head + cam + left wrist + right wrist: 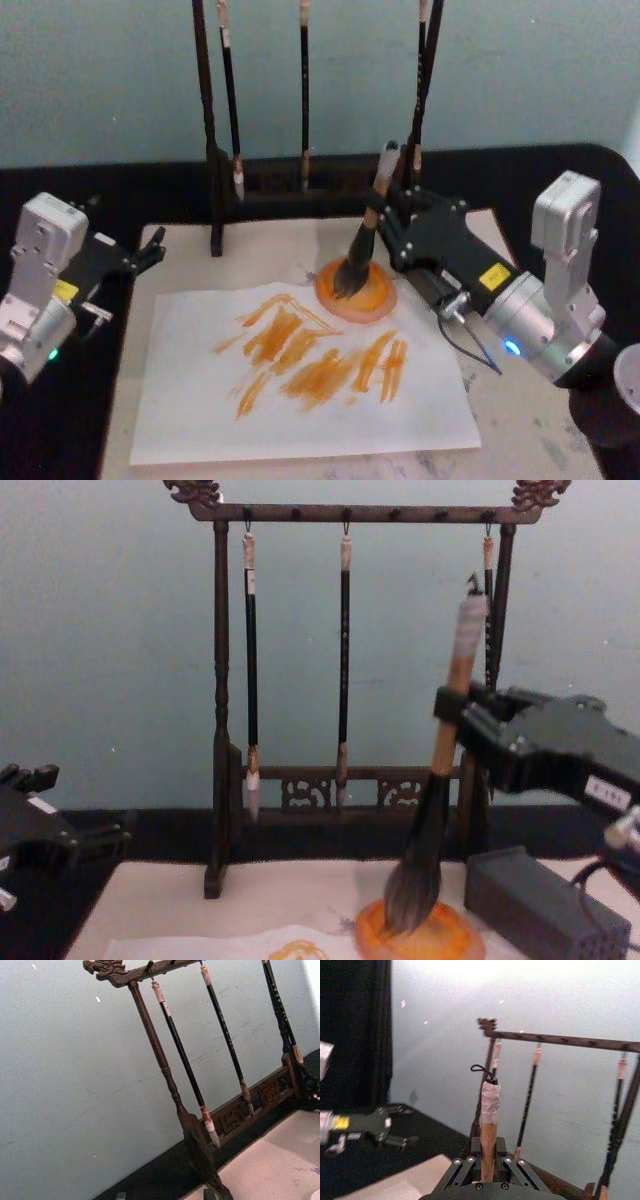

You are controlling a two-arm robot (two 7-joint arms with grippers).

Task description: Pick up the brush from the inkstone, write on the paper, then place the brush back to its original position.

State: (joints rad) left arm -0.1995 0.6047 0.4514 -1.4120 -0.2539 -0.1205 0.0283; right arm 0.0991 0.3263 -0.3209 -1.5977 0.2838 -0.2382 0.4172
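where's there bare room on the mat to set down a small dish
Free: the felt mat strip between the brush rack and the far edge of the paper, and the mat's near right corner beside the paper. Crowded: around the inkstone, where the right end effector holds the brush. The left end effector idles open at the mat's far left corner.

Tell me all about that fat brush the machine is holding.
The brush is thick: a bushy grey-black tip, black ferrule, tan wooden handle, white-wrapped end with a small black loop. It stands nearly upright, tip down in the orange inkstone. The right gripper is shut on its handle.
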